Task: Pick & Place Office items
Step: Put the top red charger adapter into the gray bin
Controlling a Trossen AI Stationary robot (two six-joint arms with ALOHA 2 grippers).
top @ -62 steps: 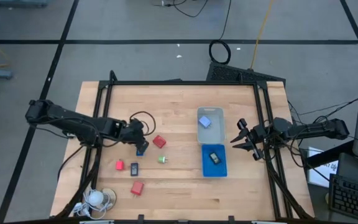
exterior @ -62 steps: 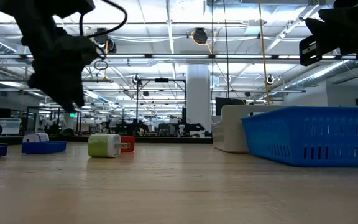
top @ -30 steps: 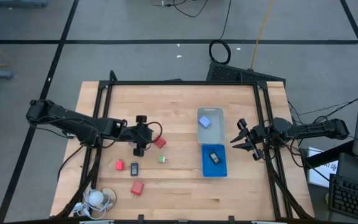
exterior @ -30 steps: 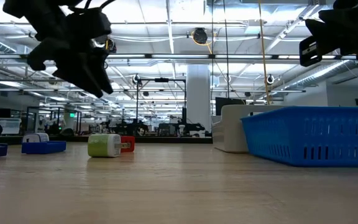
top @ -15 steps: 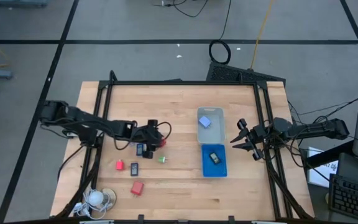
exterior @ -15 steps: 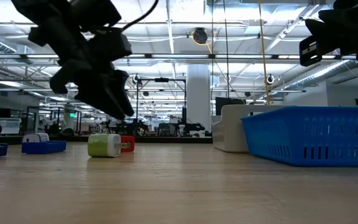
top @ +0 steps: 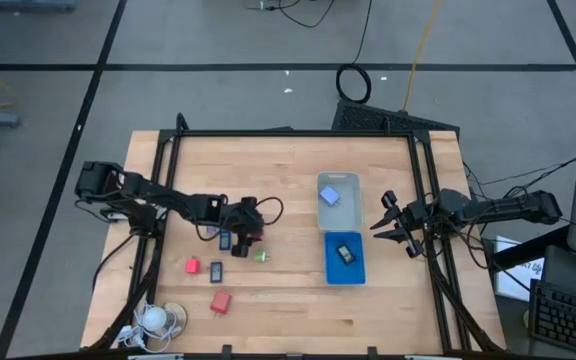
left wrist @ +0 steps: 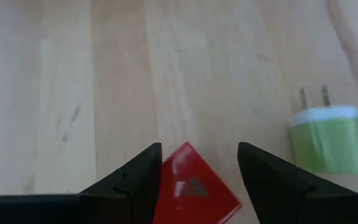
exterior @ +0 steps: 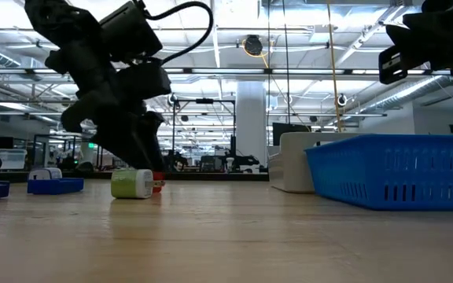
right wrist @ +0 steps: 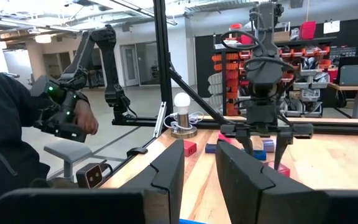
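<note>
My left gripper is open and low over the table's middle left, tipped downward, one finger on each side of a red block that lies flat on the wood. I cannot tell whether a finger touches the block. A green bit with two prongs lies just beside it. A dark blue piece, another red block, a dark piece and a third red block lie nearer the near edge. My right gripper waits at the right edge, open by a narrow gap, holding nothing.
A clear tray holds a light-blue cube. Just nearer than it, a blue tray holds a dark item. A white coiled-cord thing sits at the near left corner. A person shows beside the table in the right wrist view.
My left gripper has gone toward the table's right edge and down, tipping and rolling as it went, from above the dark blue piece to the red block. Its fingers keep the same gap. The things on the table have stayed where they were.
</note>
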